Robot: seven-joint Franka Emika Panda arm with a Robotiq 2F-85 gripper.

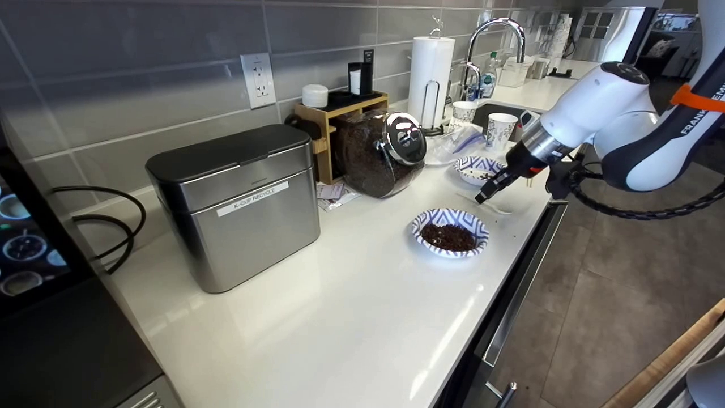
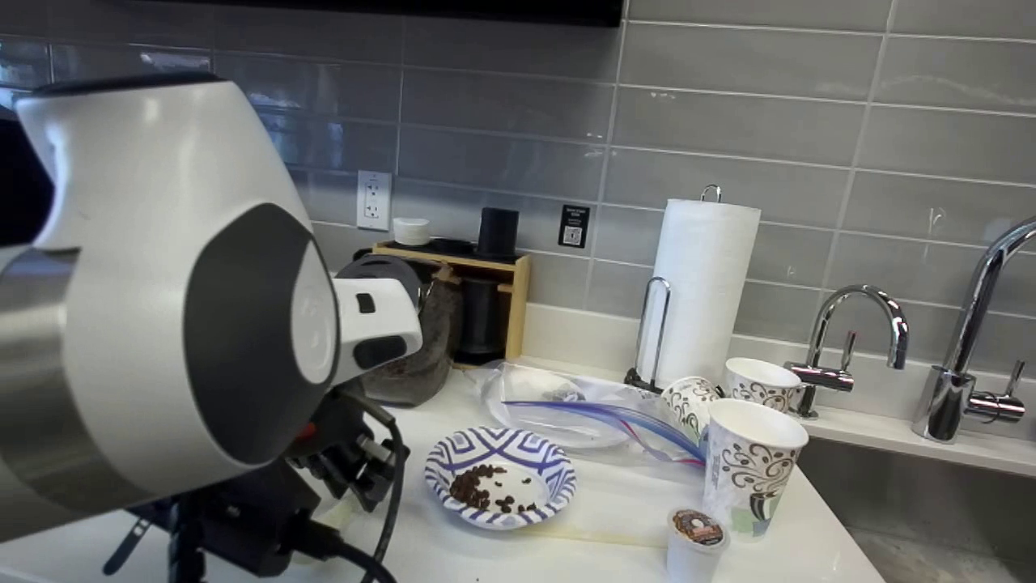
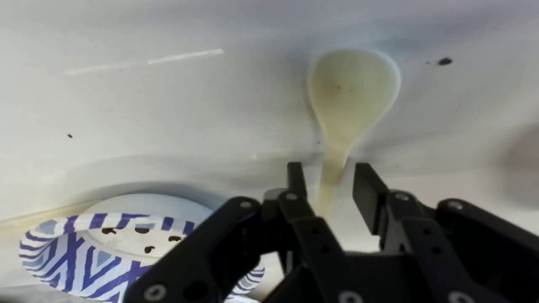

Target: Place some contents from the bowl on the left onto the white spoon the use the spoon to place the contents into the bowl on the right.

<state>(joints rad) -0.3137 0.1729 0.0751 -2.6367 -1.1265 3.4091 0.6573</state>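
Note:
A white spoon (image 3: 353, 88) lies on the counter, its handle running between my fingers in the wrist view; it also shows in an exterior view (image 1: 499, 210). My gripper (image 3: 327, 168) is open, with a gap on both sides of the handle. It points down over the spoon in an exterior view (image 1: 488, 192). A blue-and-white patterned bowl (image 1: 447, 217) holds a heap of dark brown bits. A matching bowl (image 2: 518, 445) holds a few dark beans; it also shows in the wrist view (image 3: 71, 261), partly hidden by my finger. The arm hides the fuller bowl in an exterior view.
A steel recycle bin (image 1: 255, 221) and a bean jar (image 1: 368, 158) stand along the wall. A plastic bag (image 2: 599, 417), paper cups (image 2: 753, 470), a coffee pod (image 2: 694, 555) and a paper towel roll (image 2: 704, 291) are near the emptier bowl. The counter's front edge runs close by the spoon.

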